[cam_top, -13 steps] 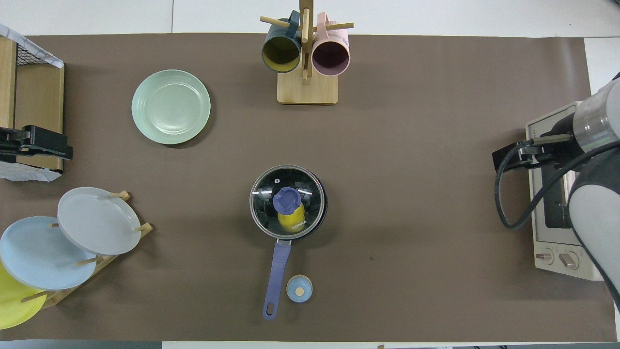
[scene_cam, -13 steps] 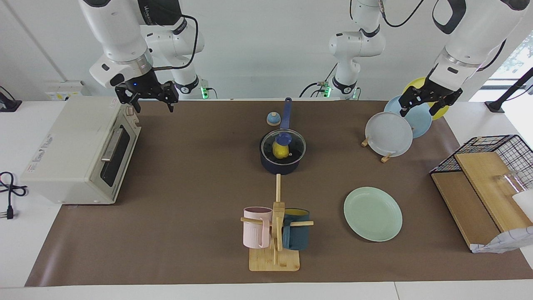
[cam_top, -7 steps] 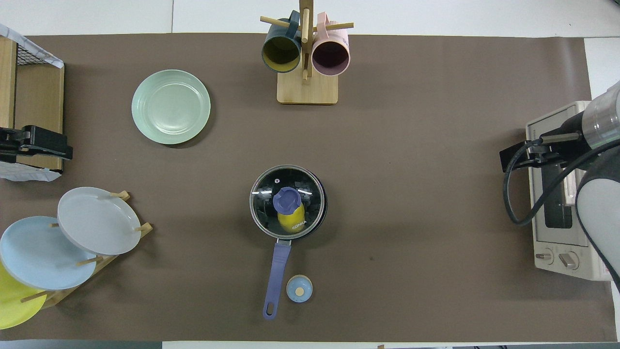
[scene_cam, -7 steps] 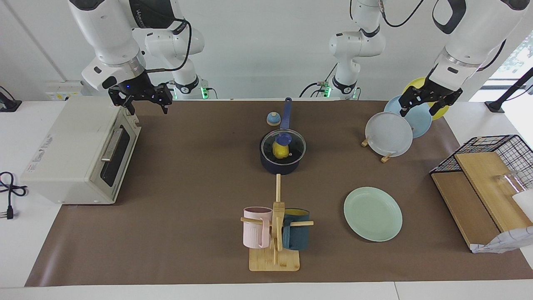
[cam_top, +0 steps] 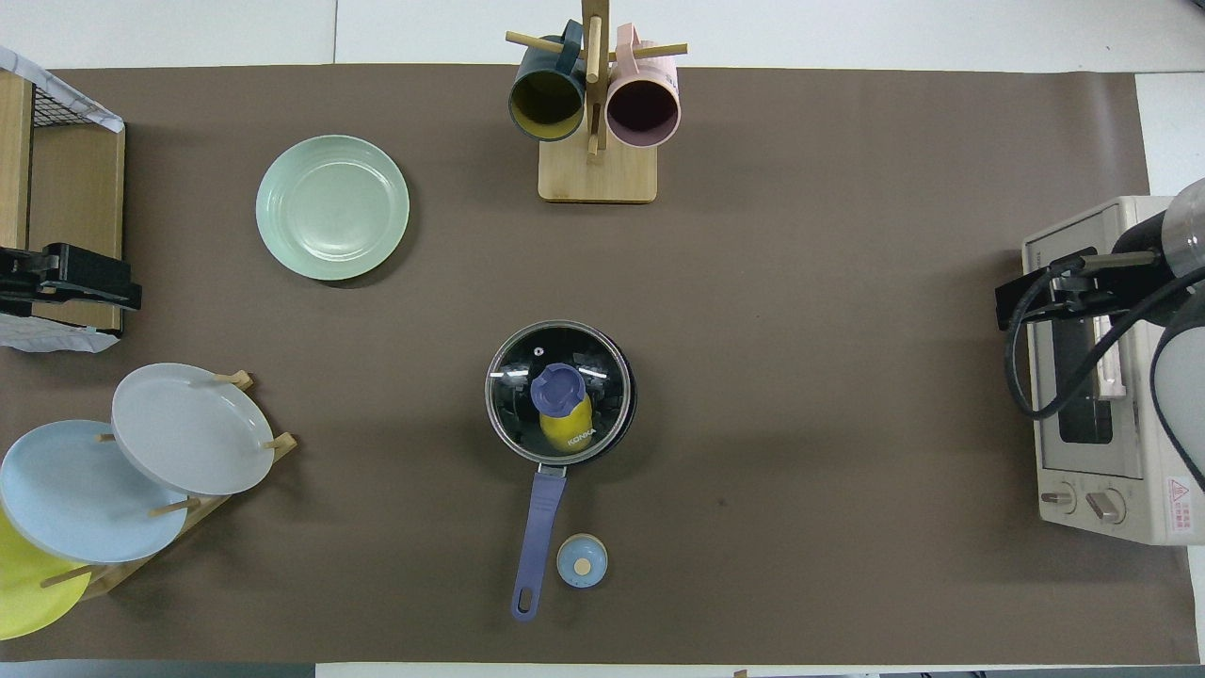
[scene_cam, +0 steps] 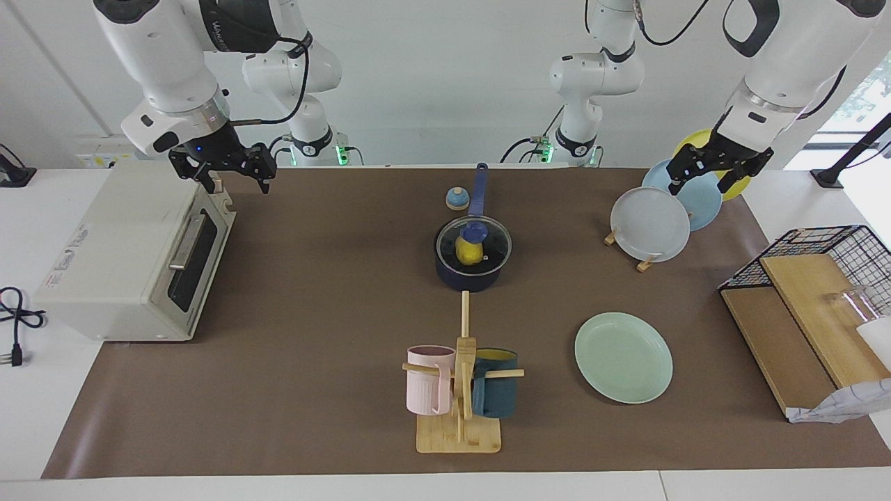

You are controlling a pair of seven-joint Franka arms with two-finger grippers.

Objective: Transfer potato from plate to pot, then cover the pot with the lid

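Note:
The yellow potato (scene_cam: 470, 255) lies inside the navy pot (scene_cam: 466, 280) in the middle of the table, its long blue handle pointing toward the robots. The clear glass lid (scene_cam: 495, 243) with the blue knob sits on the pot. In the overhead view the potato (cam_top: 568, 431) shows through the lid (cam_top: 521, 369). The mint-green plate (scene_cam: 623, 356) is bare, farther from the robots, toward the left arm's end. My right gripper (scene_cam: 235, 185) is open and empty over the toaster oven's corner. My left gripper (scene_cam: 699, 186) is open and empty near the wire basket.
A toaster oven (scene_cam: 132, 250) stands at the right arm's end. A plate rack (scene_cam: 651, 224) and a wire basket with boards (scene_cam: 814, 292) stand at the left arm's end. A mug tree (scene_cam: 459, 390) stands farther out than the pot. A small bell (scene_cam: 456, 199) sits beside the pot handle.
My right gripper has drawn away from the middle toward the toaster oven's end. The left arm, pot, lid and potato have not moved.

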